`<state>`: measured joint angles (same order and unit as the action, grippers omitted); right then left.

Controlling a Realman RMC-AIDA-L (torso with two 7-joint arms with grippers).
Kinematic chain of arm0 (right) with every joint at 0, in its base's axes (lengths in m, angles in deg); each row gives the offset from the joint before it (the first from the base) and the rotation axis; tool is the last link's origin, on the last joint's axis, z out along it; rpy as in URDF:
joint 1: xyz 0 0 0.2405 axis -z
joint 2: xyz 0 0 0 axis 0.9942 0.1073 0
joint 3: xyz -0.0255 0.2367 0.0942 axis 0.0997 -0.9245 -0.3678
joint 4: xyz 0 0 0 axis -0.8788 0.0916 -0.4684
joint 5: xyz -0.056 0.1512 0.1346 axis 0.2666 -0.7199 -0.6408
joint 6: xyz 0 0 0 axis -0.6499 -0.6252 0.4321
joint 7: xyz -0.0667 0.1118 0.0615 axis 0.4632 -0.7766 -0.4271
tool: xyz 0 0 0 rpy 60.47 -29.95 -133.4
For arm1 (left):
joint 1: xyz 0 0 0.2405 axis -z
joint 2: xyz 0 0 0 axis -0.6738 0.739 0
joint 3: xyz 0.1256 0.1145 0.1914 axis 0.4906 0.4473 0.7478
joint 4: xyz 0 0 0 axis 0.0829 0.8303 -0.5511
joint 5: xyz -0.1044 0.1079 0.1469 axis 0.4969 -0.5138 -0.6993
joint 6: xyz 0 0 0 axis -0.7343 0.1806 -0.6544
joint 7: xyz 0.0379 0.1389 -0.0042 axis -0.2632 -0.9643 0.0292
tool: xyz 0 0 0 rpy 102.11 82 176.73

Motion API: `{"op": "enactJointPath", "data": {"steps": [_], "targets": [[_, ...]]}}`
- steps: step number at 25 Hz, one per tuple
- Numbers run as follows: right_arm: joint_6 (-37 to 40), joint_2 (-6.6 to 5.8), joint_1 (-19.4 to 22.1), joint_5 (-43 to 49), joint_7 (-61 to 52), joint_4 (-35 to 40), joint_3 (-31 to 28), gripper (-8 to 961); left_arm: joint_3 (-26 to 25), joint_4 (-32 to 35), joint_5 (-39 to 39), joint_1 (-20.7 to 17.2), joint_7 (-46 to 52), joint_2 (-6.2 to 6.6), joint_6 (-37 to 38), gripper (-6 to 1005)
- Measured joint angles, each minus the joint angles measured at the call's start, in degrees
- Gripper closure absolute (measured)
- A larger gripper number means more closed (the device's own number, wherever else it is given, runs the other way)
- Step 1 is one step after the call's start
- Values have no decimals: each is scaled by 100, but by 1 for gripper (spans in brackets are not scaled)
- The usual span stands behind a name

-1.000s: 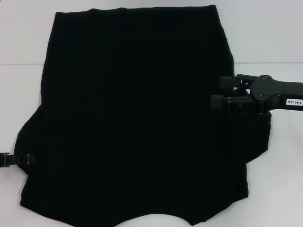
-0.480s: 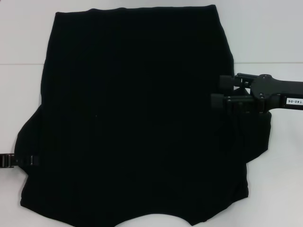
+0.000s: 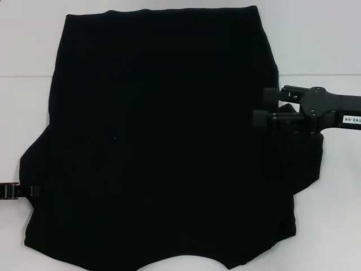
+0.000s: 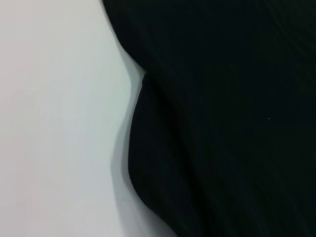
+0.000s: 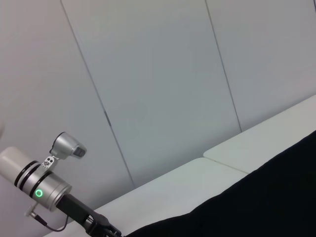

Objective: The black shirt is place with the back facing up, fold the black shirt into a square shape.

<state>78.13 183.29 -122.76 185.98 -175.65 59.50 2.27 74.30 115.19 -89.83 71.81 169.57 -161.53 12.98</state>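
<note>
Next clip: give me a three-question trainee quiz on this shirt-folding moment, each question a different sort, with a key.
1. True or false: cream lettering shows on the large plain black cloth shirt.
2. Which gripper is over the shirt's edge at the sleeve? A) right gripper B) left gripper
3. Fill in: the shirt lies spread on a ____ table.

Key:
1. False; only plain black cloth shows.
2. A; the left gripper sits at the opposite edge, by the other sleeve.
3. White.

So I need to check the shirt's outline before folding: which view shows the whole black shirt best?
The head view: the black shirt lies spread flat, nearly all its outline visible. The left wrist view shows only one curved edge against the table; the right wrist view only a dark corner.
</note>
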Motion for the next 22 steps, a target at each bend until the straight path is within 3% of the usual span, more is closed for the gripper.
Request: {"op": "enactJointPath", "data": {"steps": [8,19,22], "targets": [[21,0,25,-6,0,-1,0,7,-30,-20,20,19,3,13,-34,793],[-25,37,35,-9,22,-39,-108,7,-177,-17,51,16,49,25,-353,999],[-31,52,48,-12,23,-42,-162,7,-330,-15,53,-5,59,35,-453,1000]]}}
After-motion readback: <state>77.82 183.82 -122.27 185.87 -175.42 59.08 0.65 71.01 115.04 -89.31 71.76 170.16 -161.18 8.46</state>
